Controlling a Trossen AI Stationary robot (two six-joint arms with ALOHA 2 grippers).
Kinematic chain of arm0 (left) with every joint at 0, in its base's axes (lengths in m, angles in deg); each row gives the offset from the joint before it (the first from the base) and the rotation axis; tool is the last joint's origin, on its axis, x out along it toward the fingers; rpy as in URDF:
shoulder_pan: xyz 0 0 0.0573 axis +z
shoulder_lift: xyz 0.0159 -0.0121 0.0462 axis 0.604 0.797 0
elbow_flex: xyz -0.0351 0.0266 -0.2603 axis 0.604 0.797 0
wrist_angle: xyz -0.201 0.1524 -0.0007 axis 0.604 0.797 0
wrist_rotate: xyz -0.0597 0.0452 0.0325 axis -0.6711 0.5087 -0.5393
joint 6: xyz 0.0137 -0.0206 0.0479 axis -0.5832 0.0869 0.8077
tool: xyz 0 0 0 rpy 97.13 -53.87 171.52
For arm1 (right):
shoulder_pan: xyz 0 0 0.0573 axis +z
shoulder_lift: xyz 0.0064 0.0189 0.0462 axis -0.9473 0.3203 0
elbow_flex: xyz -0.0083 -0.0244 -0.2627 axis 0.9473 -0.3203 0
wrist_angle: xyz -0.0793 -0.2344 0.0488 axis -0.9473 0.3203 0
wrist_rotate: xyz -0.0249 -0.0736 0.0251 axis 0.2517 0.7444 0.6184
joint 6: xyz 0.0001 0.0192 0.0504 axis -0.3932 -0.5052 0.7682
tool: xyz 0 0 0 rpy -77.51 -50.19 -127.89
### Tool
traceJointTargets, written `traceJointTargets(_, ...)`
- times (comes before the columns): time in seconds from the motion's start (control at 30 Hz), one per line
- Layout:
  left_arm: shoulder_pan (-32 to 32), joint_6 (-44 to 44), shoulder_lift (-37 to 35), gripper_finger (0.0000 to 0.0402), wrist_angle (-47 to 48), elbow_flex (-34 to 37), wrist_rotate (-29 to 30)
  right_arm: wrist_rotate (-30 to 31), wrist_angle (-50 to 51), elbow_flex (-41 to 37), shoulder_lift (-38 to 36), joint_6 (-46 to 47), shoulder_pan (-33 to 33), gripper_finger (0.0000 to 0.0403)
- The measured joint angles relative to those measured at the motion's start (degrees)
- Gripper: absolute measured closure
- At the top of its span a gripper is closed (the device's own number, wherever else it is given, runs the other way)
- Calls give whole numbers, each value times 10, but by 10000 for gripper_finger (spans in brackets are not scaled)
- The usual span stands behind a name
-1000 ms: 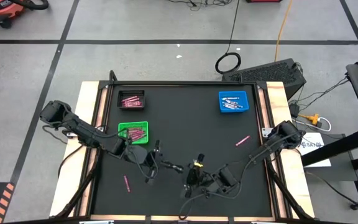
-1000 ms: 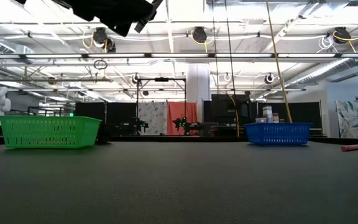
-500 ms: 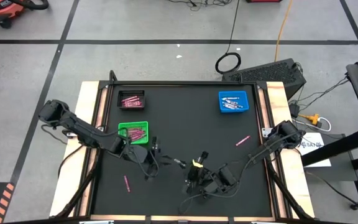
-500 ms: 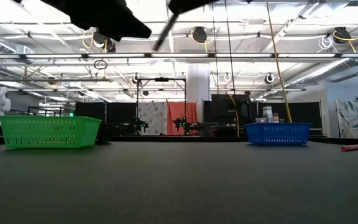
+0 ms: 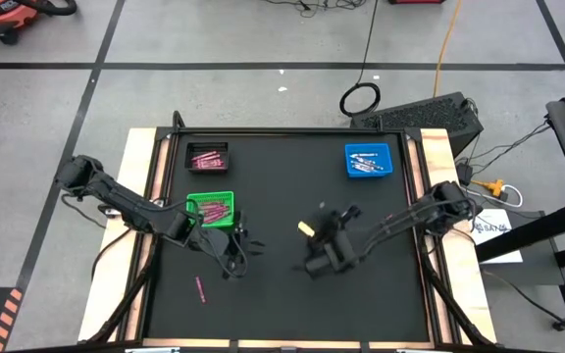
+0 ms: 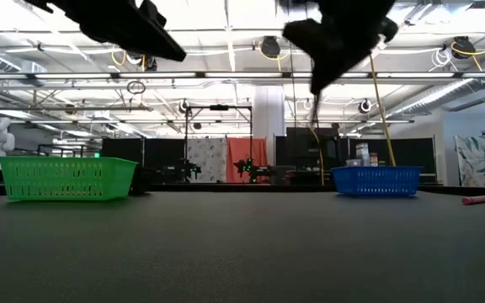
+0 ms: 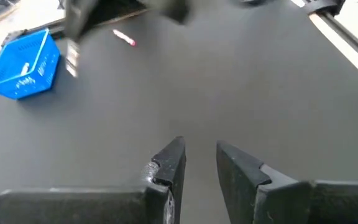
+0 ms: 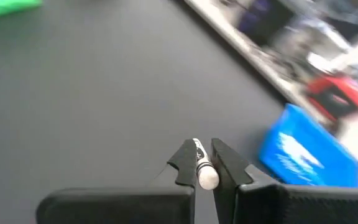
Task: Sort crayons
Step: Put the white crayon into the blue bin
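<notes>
Right gripper [image 8: 204, 163] here: my fingers are pinched shut on a white crayon [image 8: 205, 175], gripped near its end so the rounded tip pokes out toward the wrist camera. It's tiny, light and stiff, but waxy, so I'd guess it slips or snaps if squeezed hard; grabbing mid-length is probably safer. I'm up over mid-table. My left gripper [image 7: 199, 155] hangs open and empty by the green tray [image 5: 211, 207]. The blue tray [image 5: 368, 160] with white crayons sits far right, the black tray [image 5: 207, 156] far left. Loose pink crayons lie at the right [image 5: 383, 222] and near left [image 5: 200, 289].
</notes>
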State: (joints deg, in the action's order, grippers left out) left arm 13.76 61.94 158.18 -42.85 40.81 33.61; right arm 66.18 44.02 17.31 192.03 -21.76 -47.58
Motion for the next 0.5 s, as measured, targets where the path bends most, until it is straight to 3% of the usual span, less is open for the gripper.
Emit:
traceJointTargets(0.2, 0, -11, 0, 308, 30, 0, -1, -7, 173, 0, 0, 99, -66, 397)
traceJointTargets(0.37, 0, -11, 0, 308, 29, 0, -1, -71, 184, -3, -6, 50, -146, 397)
traceJointTargets(0.5, 0, -11, 0, 308, 29, 0, -1, -76, 186, -3, -7, 7, -213, 397)
